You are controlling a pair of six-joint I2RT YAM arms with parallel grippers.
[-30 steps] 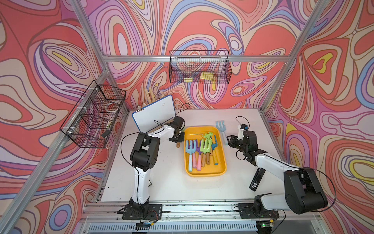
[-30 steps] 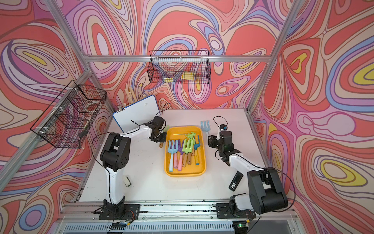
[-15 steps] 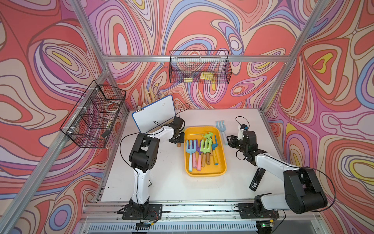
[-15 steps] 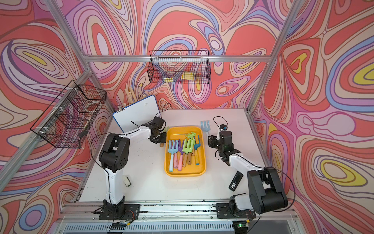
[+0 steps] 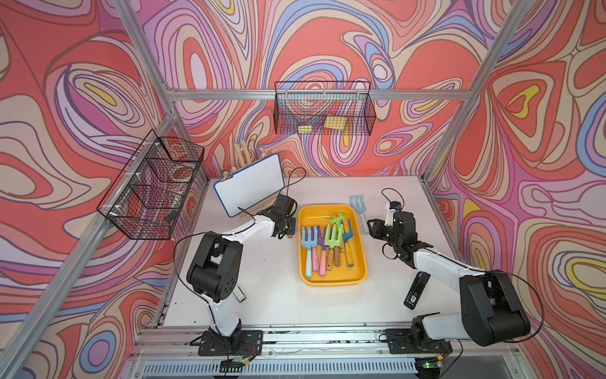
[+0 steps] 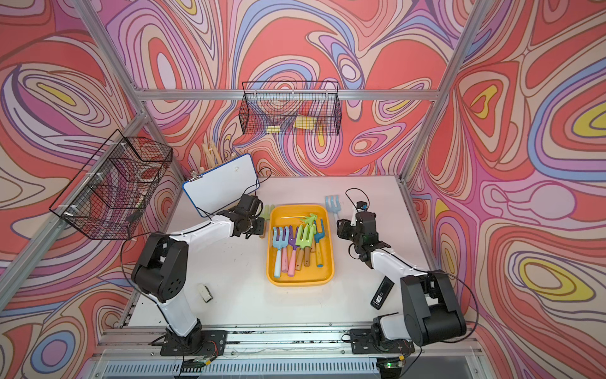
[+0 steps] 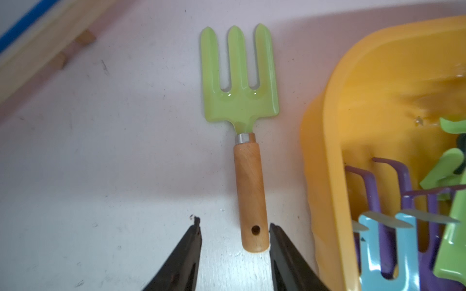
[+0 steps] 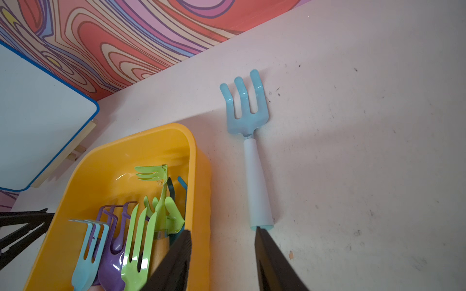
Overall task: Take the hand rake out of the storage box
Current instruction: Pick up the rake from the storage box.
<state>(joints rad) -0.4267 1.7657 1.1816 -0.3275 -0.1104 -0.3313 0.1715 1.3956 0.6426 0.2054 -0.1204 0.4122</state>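
– Beside the storage box (image 7: pixel 332 141), on the left arm's side: where is the rake, and is it held?

– The green hand rake (image 7: pixel 247 163) lies flat on the table (image 7: pixel 100 176), outside the box and just beside its wall. It is not held. The left gripper (image 7: pixel 234 224) has its jaws parted, with the end of the wooden handle below them. The box-side finger only looks close to the handle; the other is well clear.

– What can go wrong from here?

– Little on the left: the fingers are already raised clear of the handle.

– And the right side?

– The right gripper (image 8: pixel 222 229) is also parted and empty. One fingertip appears to be over the box rim; the other is well above the table and only looks close to the end of the blue rake (image 8: pixel 254 163). A move down could shove the box or knock that rake. The rakes inside the box (image 5: pixel 323 246) overlap, so you risk hooked tines lifting a neighbour.
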